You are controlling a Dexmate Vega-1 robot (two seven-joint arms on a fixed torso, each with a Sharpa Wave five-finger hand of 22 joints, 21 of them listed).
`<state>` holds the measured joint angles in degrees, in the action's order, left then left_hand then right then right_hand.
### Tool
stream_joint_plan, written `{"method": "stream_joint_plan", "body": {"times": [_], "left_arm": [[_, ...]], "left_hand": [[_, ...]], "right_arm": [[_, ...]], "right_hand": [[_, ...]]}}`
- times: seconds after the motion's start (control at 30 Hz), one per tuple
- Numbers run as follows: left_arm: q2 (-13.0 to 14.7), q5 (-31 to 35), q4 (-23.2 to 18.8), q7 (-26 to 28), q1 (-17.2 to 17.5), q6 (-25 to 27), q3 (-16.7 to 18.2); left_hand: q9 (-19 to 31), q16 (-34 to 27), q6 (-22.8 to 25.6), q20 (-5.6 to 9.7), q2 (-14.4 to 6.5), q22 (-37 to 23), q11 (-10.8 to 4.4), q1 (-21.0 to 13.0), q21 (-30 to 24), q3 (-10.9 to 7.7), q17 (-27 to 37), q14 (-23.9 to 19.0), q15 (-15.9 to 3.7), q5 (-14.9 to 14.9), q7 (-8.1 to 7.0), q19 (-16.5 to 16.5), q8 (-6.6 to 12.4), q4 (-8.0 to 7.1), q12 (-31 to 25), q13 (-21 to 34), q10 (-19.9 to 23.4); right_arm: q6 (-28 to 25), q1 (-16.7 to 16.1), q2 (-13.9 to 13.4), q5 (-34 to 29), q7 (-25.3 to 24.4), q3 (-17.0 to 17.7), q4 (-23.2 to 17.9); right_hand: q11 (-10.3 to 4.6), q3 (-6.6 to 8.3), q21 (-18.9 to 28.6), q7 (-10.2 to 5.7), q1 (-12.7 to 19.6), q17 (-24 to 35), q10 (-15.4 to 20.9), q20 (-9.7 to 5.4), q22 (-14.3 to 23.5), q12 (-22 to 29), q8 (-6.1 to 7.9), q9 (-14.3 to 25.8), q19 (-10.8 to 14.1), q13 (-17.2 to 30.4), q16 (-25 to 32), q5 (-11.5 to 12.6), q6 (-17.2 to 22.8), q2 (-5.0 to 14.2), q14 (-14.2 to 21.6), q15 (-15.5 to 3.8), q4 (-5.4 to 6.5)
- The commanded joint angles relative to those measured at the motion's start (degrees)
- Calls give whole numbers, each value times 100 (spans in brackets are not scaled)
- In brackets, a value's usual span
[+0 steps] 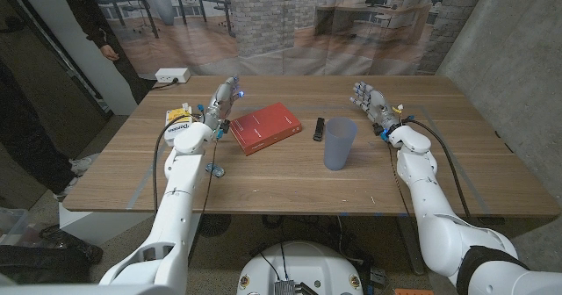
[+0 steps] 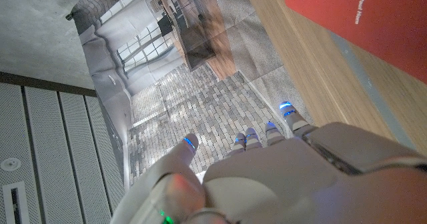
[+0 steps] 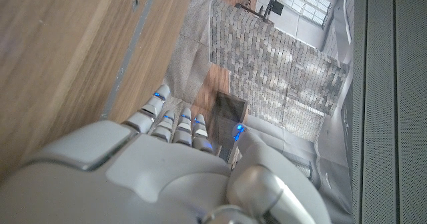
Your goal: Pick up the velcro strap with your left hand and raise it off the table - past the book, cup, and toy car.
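Strap [image 1: 320,129] lies flat on desk [image 1: 263,185], between book [image 1: 265,127] and cup [image 1: 340,143], far side. Looks light, floppy; pinch one end. Left hand [image 1: 223,99] empty, fingers apart, left of book. Right hand [image 1: 370,101] empty too.

Even, soft indoor light falls on the table [image 1: 263,168] with faint shadows (wrist views slightly blurred up close).

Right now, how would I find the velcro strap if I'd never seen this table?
Start at the red book in the middle of the wooden table. Look between it and the tall blue cup. The velcro strap is the small, flat black strip lying there, the only dark thing.
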<state>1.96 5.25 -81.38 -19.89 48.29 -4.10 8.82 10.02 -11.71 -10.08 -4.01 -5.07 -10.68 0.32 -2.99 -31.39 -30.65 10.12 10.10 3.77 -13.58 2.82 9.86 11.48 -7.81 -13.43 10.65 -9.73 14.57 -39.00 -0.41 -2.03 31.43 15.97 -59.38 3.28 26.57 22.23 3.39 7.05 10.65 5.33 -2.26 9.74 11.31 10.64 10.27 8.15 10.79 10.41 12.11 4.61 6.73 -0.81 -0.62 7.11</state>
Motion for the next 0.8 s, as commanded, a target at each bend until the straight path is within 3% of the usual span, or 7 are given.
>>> {"method": "stream_joint_plan", "body": {"times": [0.03,0.8], "left_arm": [[-125,712,-239,-77,-110,105,-66],[-1,1456,-634,-101,-216,154,-284]], "left_hand": [[7,-18,-112,-3,-147,-13,-31,-97,-25,-5,-5,164,-13,-33,-54,186,43,81,-37,17,118],[16,-23,202,14,-129,-10,-118,-328,-17,-57,-11,-168,-94,-40,-86,20,54,259,-94,20,479]], "right_arm": [[138,80,64,-199,343,372,146],[361,174,25,-164,592,601,378]], "right_hand": [[0,16,-15,38,54,-3,30,-30,10,16,43,25,37,30,44,54,39,-9,9,15,-26],[8,21,-51,50,72,-18,52,-27,11,19,45,26,71,30,45,69,57,-18,27,36,-65]]}}
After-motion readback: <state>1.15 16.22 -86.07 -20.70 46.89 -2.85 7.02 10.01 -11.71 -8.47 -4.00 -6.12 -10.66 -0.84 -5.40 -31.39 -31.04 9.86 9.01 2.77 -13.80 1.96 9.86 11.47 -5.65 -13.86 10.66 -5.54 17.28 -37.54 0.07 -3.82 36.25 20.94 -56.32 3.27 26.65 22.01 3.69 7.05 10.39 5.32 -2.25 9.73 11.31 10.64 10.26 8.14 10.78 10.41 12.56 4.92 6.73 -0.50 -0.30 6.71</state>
